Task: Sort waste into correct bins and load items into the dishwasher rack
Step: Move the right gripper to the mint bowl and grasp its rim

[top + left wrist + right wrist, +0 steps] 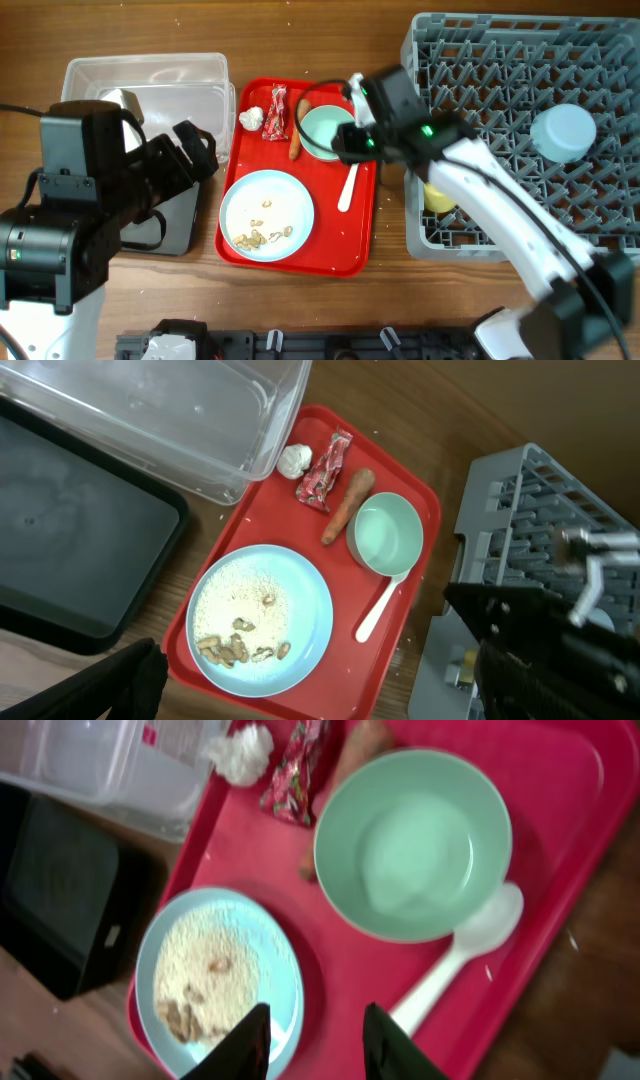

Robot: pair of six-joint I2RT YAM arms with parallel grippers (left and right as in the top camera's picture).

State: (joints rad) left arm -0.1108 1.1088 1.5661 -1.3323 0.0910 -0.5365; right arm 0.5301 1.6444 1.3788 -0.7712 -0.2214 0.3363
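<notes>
Right hand (pixel 315 1042) slightly open, empty, above red tray (pixel 560 810), near mint green bowl (pixel 412 840). Left hand (pixel 197 150) by clear tub (pixel 150 75); grip hard to tell. Yellow cup (pixel 437 196) in rack (pixel 500 80).

The grey rack (pixel 500 90) holds a pale blue bowl (pixel 563 132) and a yellow cup (pixel 437 197). An upright mint bowl (pixel 387 533), white spoon (pixel 378 610), blue plate (pixel 300 610) with crumbs (pixel 235 648), paper ball (pixel 294 459), red wrapper (pixel 326 470) and carrot stick (pixel 348 505) lie on the red tray (pixel 340 575), beside the clear tub (pixel 150 410) and black tray (pixel 70 540).
</notes>
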